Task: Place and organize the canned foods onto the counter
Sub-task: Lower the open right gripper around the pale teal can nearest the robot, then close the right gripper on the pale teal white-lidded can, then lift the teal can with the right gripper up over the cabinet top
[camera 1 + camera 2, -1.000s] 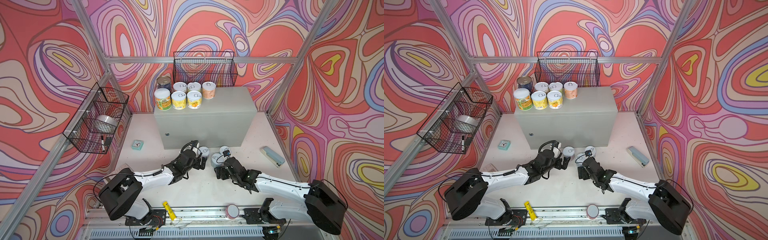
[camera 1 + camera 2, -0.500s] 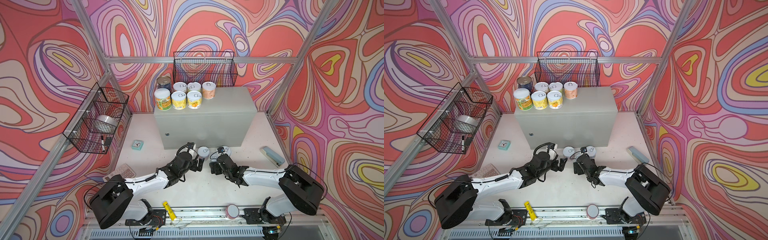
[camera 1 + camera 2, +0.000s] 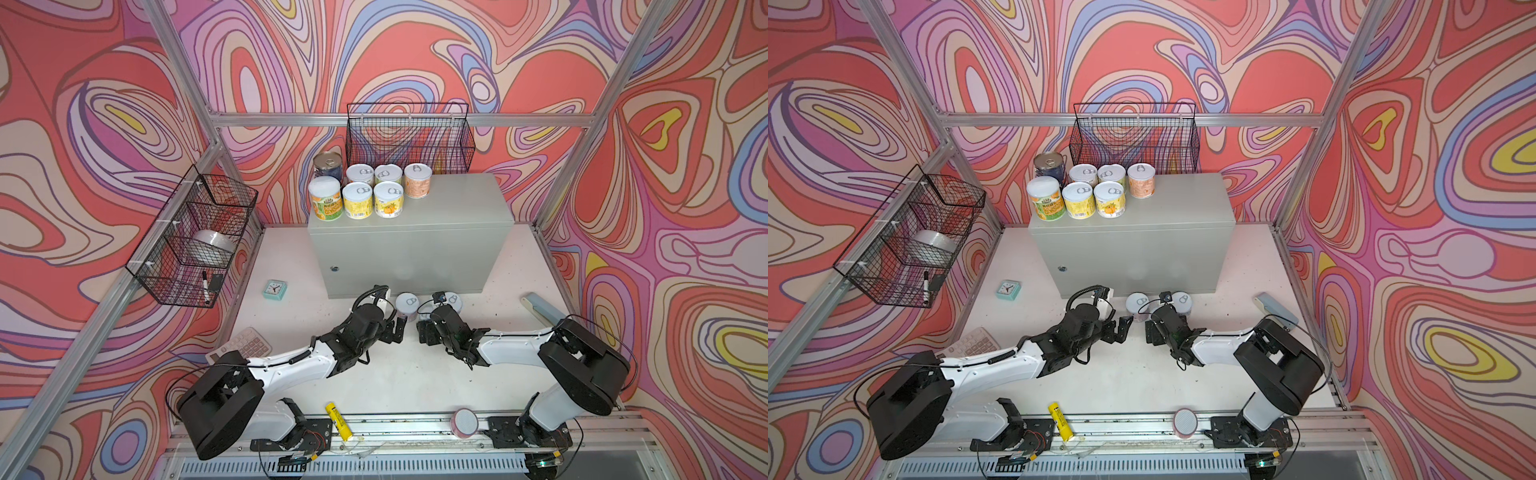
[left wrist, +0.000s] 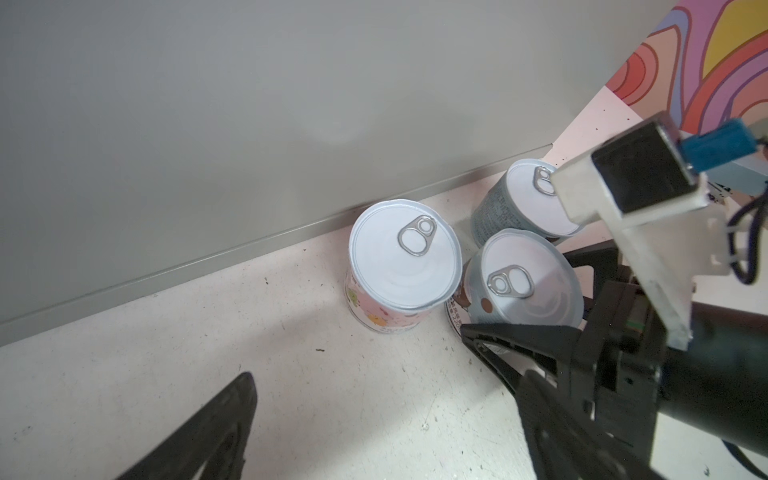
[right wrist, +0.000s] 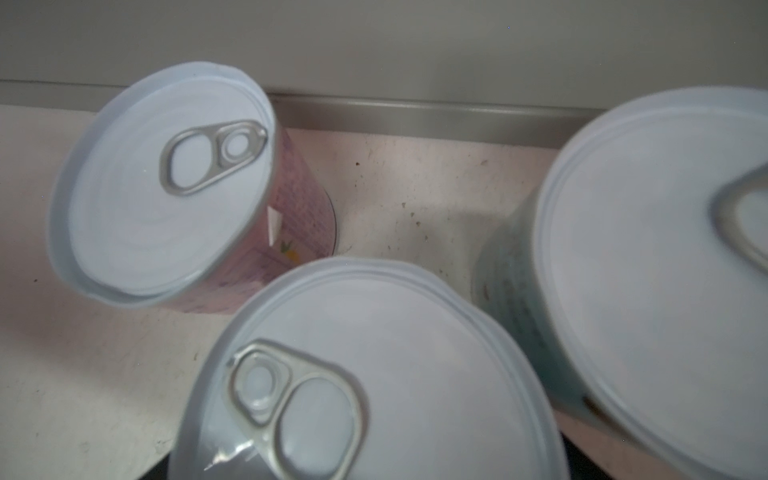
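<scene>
I have seven cans (image 3: 358, 198) standing upright on the counter (image 3: 436, 232), packed in two rows at the back left corner of its top. The bare-metal-topped can (image 3: 328, 163) sits right in that corner, and the orange-labelled can (image 3: 417, 183) closes the back row on the right.

Three more stand upright on the desk (image 3: 415, 374), along the foot of the counter's front face, about midway along it. The pink can (image 4: 403, 266) is hard by that face. The grey-green can (image 4: 519, 203) is also by it, a little further right. The blue-grey can (image 4: 528, 282) stands just in front of the gap between those two, close to both.

My left gripper (image 3: 395, 319) hovers low over the desk just in front of the pink can, its fingers spread wide with nothing between them.

My right gripper (image 3: 424, 326) is down around the blue-grey can, one finger on either side of it, and hides the can in both top views. The fingers stand wide, but I cannot tell from either wrist view whether they actually press the can.
</scene>
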`<action>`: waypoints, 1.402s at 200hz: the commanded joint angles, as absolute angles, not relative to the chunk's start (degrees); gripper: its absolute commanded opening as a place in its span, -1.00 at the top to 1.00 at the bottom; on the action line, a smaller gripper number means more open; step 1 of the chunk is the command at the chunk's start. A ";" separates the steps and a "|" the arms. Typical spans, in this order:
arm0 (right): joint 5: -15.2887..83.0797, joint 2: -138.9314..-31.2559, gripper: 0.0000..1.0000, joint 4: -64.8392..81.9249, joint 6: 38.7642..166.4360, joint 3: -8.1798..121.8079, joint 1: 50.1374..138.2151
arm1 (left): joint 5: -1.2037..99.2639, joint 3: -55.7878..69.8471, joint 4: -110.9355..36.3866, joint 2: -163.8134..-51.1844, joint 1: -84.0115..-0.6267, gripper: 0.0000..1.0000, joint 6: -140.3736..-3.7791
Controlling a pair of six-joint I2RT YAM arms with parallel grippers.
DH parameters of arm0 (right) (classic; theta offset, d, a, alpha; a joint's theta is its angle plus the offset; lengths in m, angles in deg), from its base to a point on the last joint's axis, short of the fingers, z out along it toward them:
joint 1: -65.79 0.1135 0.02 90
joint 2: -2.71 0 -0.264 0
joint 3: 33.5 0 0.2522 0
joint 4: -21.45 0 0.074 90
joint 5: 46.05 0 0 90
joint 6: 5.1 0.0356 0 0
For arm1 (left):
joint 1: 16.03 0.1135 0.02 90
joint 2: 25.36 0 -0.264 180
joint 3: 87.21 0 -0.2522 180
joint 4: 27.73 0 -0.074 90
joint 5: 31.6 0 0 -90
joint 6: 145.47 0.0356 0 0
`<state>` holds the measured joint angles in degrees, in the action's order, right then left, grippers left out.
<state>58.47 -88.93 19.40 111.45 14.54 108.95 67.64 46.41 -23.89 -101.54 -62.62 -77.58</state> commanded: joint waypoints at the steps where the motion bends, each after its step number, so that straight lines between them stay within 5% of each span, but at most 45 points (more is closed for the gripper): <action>1: 57.20 -90.52 -0.79 20.61 111.41 16.29 108.17 | 68.07 45.97 -24.22 -102.26 -62.87 -0.98 -77.13; 78: 55.03 -93.42 -0.72 19.95 110.47 18.72 107.95 | 69.39 46.69 -24.95 -101.03 -62.88 -0.98 -77.35; 137: 54.67 -94.18 -0.44 18.65 110.26 19.66 107.93 | 69.81 46.86 -24.97 -100.68 -62.82 -0.98 -77.22; 203: 52.83 -92.15 0.06 18.03 109.09 18.32 107.97 | 70.17 47.21 -24.62 -100.68 -62.83 -0.98 -77.00; 232: 52.96 -91.29 1.00 16.54 109.44 17.99 107.97 | 70.27 47.56 -24.36 -100.43 -62.87 -0.98 -77.09; 280: 53.00 -84.25 1.00 10.56 109.80 17.54 107.97 | 70.79 47.57 -25.38 -98.98 -62.88 -0.98 -77.00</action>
